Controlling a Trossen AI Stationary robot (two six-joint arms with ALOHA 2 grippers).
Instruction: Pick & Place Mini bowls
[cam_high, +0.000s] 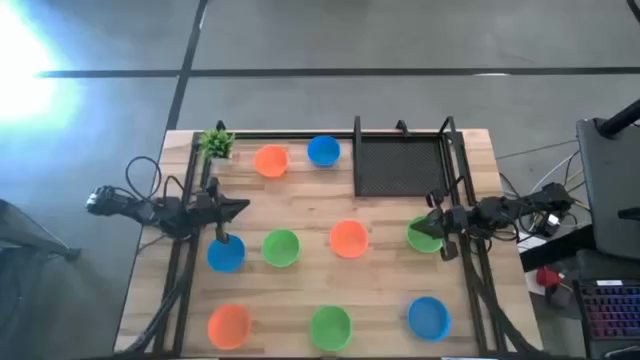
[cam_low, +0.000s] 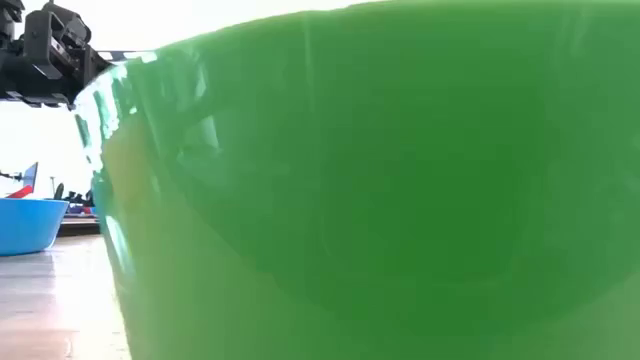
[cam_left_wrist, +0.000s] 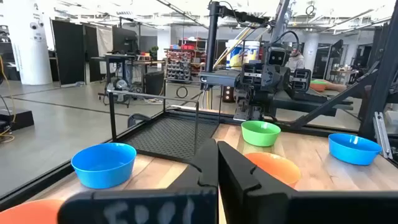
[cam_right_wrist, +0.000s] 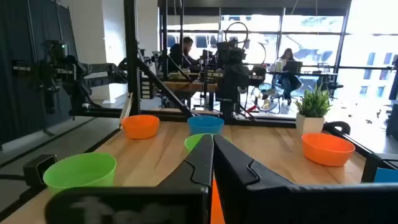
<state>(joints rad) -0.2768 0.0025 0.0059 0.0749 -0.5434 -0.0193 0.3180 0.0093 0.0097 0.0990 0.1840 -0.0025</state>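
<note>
Nine mini bowls rest on their bases on the wooden table. Far: orange (cam_high: 270, 160), blue (cam_high: 323, 151). Middle: blue (cam_high: 226, 253), green (cam_high: 281, 247), orange (cam_high: 348, 238), green (cam_high: 424, 233). Near: orange (cam_high: 230, 324), green (cam_high: 330, 327), blue (cam_high: 428, 317). My left gripper (cam_high: 243, 207) is shut and empty at the table's left, above and beyond the middle blue bowl, pointing right. My right gripper (cam_high: 432, 214) is shut and empty, pointing left, held above the far rim of the right green bowl (cam_left_wrist: 260, 132). The shut fingers show in both wrist views (cam_left_wrist: 217, 149) (cam_right_wrist: 212, 142).
A black mesh basket (cam_high: 400, 165) stands at the far right of the table. A small potted plant (cam_high: 216, 143) stands at the far left corner. The near green bowl (cam_low: 380, 180) fills most of the low view. Bare wood lies between the bowls.
</note>
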